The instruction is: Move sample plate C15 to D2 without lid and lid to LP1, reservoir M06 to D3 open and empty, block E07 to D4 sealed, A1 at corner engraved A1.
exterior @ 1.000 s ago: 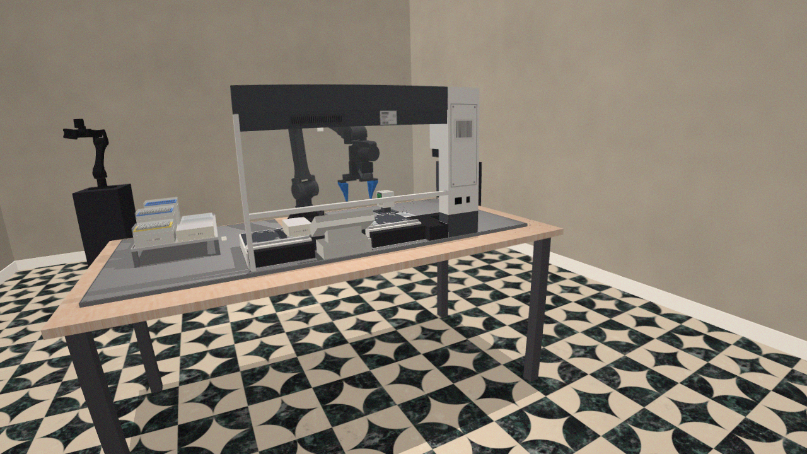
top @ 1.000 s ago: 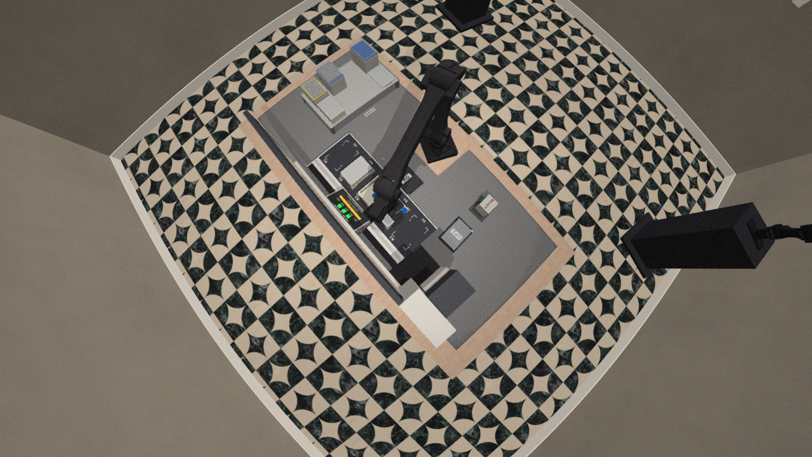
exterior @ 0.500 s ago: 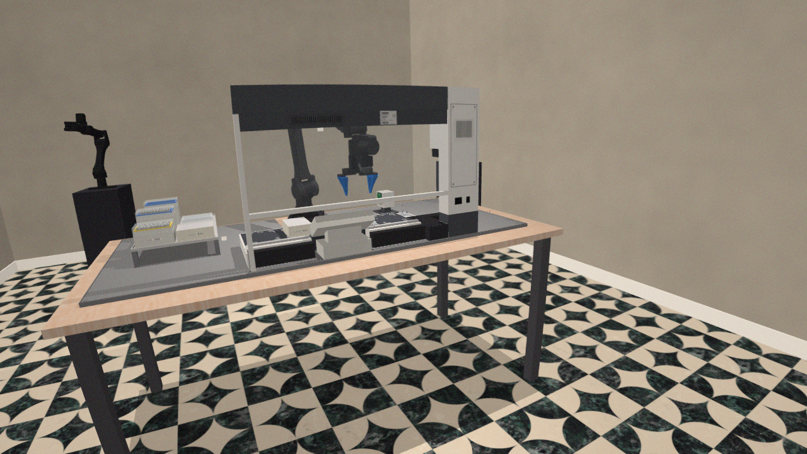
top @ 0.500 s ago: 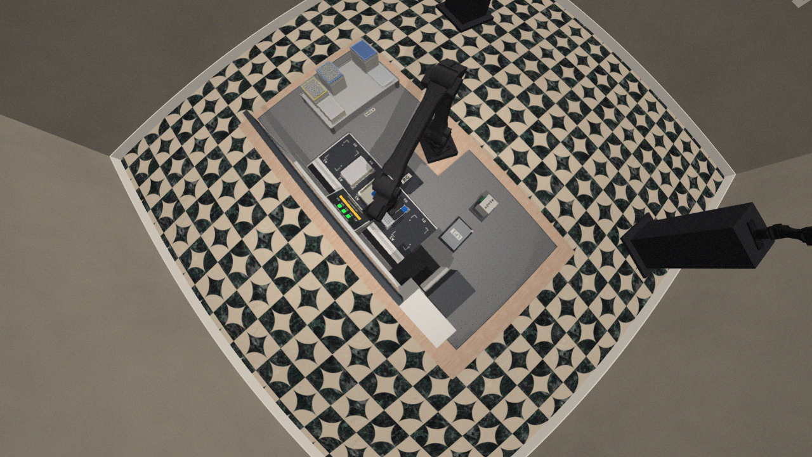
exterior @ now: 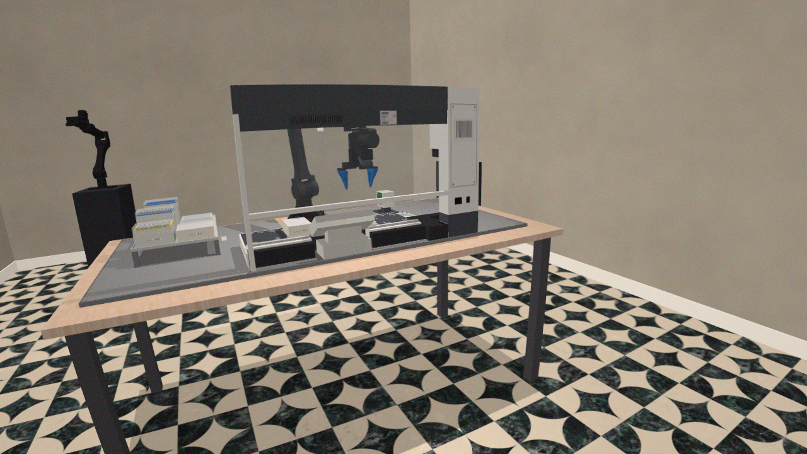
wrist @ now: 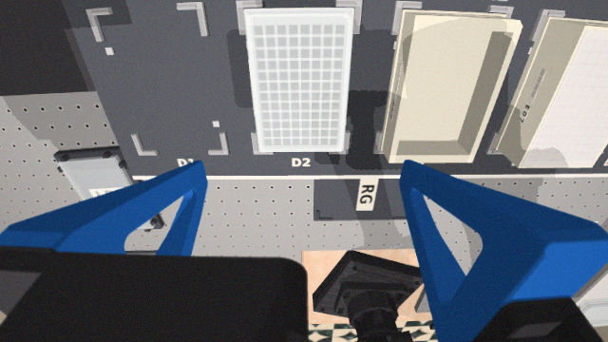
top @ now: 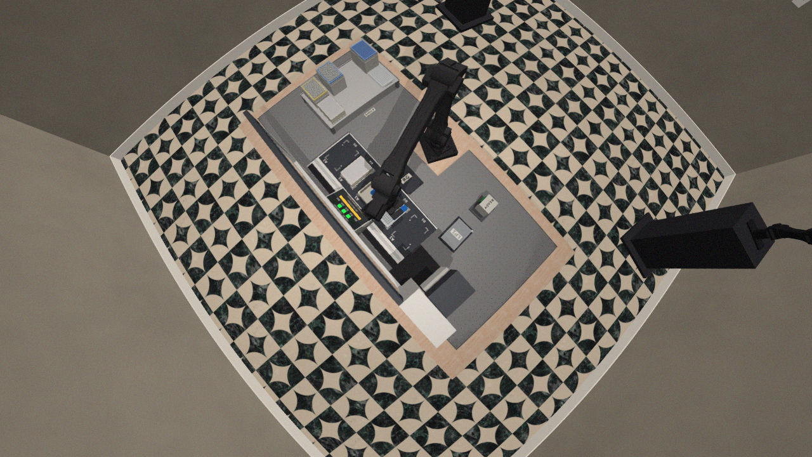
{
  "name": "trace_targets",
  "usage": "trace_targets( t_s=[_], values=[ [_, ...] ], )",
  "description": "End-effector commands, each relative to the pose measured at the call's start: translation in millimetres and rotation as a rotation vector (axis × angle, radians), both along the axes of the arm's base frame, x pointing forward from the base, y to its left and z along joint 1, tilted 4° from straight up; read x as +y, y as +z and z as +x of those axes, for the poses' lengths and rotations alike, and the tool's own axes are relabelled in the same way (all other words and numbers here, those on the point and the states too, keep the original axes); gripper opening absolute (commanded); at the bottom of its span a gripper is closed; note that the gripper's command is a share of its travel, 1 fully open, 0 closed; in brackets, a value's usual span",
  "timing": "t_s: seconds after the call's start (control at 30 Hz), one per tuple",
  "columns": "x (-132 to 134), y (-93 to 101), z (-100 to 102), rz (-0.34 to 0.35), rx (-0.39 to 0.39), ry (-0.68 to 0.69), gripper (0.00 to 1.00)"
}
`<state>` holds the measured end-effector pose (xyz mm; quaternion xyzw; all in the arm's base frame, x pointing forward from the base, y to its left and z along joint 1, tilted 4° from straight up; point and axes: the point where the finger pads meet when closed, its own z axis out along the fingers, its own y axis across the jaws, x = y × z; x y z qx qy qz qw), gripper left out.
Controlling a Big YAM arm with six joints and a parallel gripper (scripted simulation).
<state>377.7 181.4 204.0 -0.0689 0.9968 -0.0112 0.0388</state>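
Note:
My gripper (wrist: 303,171) (exterior: 357,178) (top: 389,202) is open and empty. It hangs high over the front edge of the deck, near the D2 label. The sample plate C15 (wrist: 298,81) (top: 387,217) lies in D2 with its wells showing, no lid on it. The cream one-well reservoir M06 (wrist: 434,85) sits open in D3. The deep-well block E07 (wrist: 565,95) (top: 356,170) (exterior: 296,226) stands in D4 with a white cover on top. A clear lid (wrist: 95,173) lies in lid park LP1 (top: 457,233), at the left of the wrist view.
D1 (wrist: 161,85) shows bare brackets. The regrip nest RG (wrist: 332,199) is bare below my fingers. The SHELF (top: 363,91) (exterior: 176,241) holds tip racks and white boxes. The READY key (top: 485,205) (exterior: 384,194) stands on its post. The handler's gantry (exterior: 338,104) spans overhead.

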Motion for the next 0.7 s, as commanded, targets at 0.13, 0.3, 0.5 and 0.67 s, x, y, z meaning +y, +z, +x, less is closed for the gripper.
trace_targets(
  t_s=[0.13, 0.3, 0.5, 0.67],
  values=[
    [11.0, 24.7, 4.5, 0.017, -0.029, 0.009, 1.00],
    [12.2, 49.5, 5.7, 0.036, -0.065, 0.007, 1.00],
    [9.5, 30.1, 0.6, 0.014, -0.023, 0.008, 1.00],
    [9.5, 30.1, 0.6, 0.014, -0.023, 0.008, 1.00]
  ],
)
